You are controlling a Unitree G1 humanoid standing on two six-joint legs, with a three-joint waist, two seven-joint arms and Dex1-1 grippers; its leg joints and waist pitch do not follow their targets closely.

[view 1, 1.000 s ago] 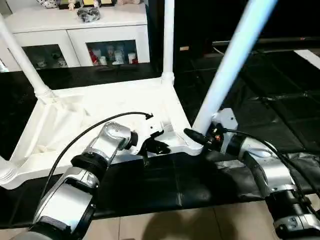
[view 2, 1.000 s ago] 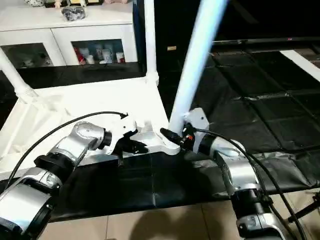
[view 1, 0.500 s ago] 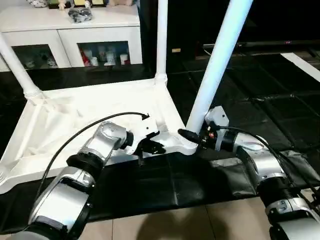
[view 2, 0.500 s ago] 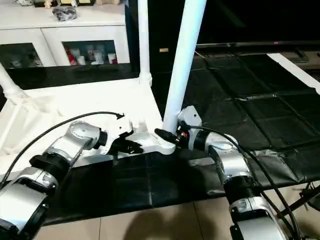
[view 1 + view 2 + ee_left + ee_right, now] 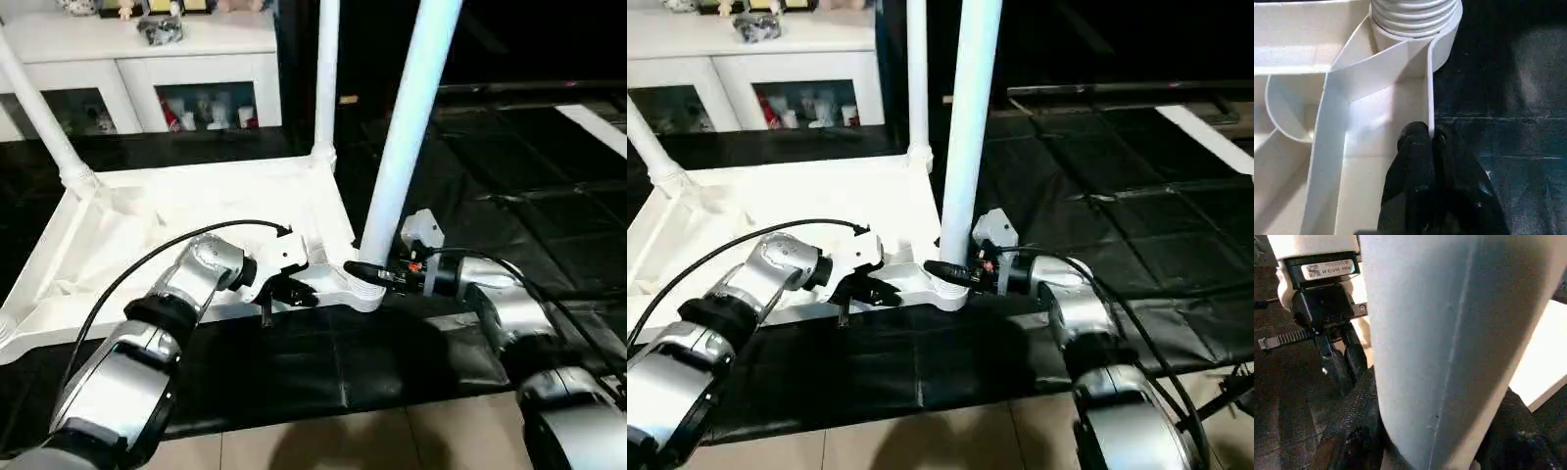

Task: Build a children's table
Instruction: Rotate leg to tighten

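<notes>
The children's table lies upside down on a black mat, its white ribbed underside (image 5: 196,215) facing up. Two legs stand in the far corner sockets (image 5: 326,69) (image 5: 39,108). A third leg (image 5: 407,127) rises from the near right socket, leaning slightly right. My right gripper (image 5: 364,272) is shut around that leg's base; in the right wrist view the leg (image 5: 1449,333) sits between the dark fingers (image 5: 1356,431). My left gripper (image 5: 294,292) is shut on the top's near rim (image 5: 1430,88), just left of that socket. The right wrist view also shows the left gripper (image 5: 1339,362).
A white glass-door cabinet (image 5: 147,59) stands behind the table with small items on and inside it. The black mat (image 5: 509,166) spreads to the right and back. Tiled floor (image 5: 294,446) shows at the near edge, in front of the mat.
The near right leg has swung from a strong rightward lean to nearly upright in the right gripper's hold. The camera has shifted. The left gripper stays on the rim.
</notes>
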